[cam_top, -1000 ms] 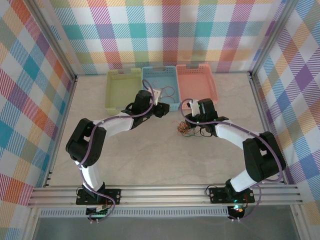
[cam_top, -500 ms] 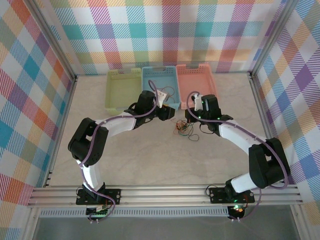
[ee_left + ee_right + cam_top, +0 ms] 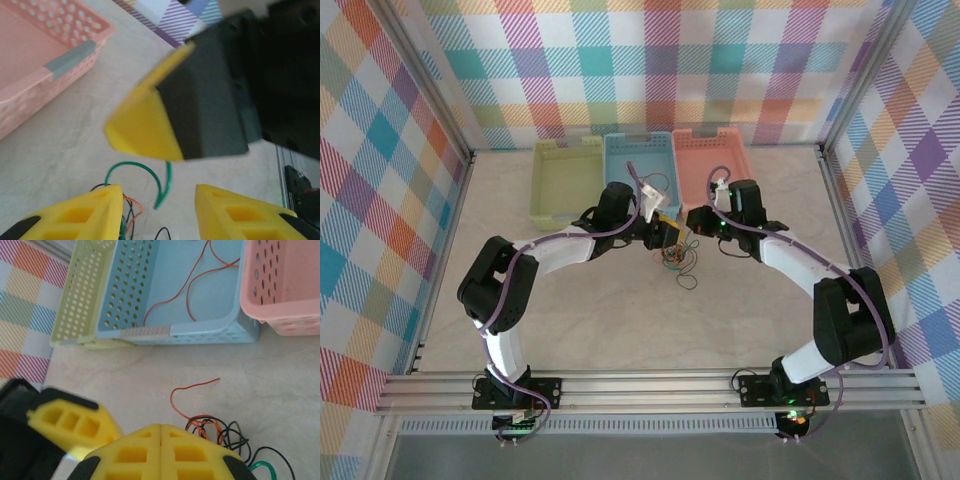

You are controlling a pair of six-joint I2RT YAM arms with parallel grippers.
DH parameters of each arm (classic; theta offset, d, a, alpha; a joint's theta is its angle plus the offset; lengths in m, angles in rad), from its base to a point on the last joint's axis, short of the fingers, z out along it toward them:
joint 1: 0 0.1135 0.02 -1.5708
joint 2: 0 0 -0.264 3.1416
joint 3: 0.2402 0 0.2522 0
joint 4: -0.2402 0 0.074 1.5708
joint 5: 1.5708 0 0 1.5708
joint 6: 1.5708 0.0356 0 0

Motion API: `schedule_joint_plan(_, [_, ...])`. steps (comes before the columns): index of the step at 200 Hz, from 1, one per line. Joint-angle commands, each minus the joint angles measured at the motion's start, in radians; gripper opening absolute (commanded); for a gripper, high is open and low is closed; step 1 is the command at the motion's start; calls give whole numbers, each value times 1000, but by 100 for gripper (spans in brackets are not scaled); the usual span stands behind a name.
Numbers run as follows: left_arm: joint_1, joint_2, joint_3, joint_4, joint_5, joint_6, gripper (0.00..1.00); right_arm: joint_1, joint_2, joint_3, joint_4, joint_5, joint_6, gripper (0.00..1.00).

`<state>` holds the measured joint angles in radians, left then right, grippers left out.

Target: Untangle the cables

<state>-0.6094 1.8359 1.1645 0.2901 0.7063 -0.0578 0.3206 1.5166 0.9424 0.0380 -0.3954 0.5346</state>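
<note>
Since the cables (image 3: 672, 257) were thin, light and floppy, they'd snag easily; best grab looked like a free strand end, not the tangle's core. They lay on the surface (image 3: 620, 315), just near of both tools. Released, left tool (image 3: 157, 205) hung over a green loop (image 3: 162, 181). Clenched, right tool (image 3: 160, 450) showed a green strand pinched; cables sat just beside its tips.

The worktop (image 3: 620, 310) is smooth and matt, pale with faint stone-like veining. The pink basket (image 3: 292, 322), blue basket (image 3: 150, 332) and yellow-green basket (image 3: 80, 300) are perforated moulded plastic with a soft sheen. The cables (image 3: 215, 430) are thin wires in smooth, slightly glossy plastic sheathing. The left pincer (image 3: 157, 192) and right pincer (image 3: 161, 432) have matt yellow plastic fingers with black parts. The frame rails (image 3: 650, 385) are brushed metal.
</note>
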Motion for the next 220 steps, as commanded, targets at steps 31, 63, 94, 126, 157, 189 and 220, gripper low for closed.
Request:
schedule_joint_plan(31, [-45,24,61,-55,34,76,43,-21,43,2,148,-184,203,0])
schedule_joint_plan(63, [-52,22,60,-61,15,88,42,-21,64,2,175,-221,273,0])
schedule_joint_plan(94, [-59,15,61,-85,-49,110,38,-21,74,4,224,-276,362,0])
schedule_joint_plan(126, [-59,-2,45,-76,-105,115,37,-20,53,7,208,-282,374,0])
schedule_joint_plan(157, [-59,-22,28,-74,-169,118,42,-21,28,9,174,-279,366,0])
schedule_joint_plan(189, [-60,-33,11,-55,-184,118,44,-19,9,11,166,-297,376,0])
schedule_joint_plan(220, [-60,-30,14,-60,-189,116,44,-19,-15,38,70,-253,282,0])
